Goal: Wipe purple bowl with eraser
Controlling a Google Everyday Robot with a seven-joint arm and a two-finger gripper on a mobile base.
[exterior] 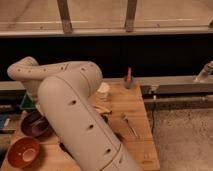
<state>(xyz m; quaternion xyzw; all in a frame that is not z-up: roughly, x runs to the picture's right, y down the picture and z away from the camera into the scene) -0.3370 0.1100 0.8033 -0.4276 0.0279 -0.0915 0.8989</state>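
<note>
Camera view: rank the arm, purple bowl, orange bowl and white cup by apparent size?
1. Arm
2. purple bowl and orange bowl: too alike to rank, purple partly hidden
3. white cup
Gripper unseen, likely behind the arm.

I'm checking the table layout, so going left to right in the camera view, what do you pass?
The purple bowl → white cup → orange-red object at the far edge. The gripper is out of sight behind the robot's arm.
</note>
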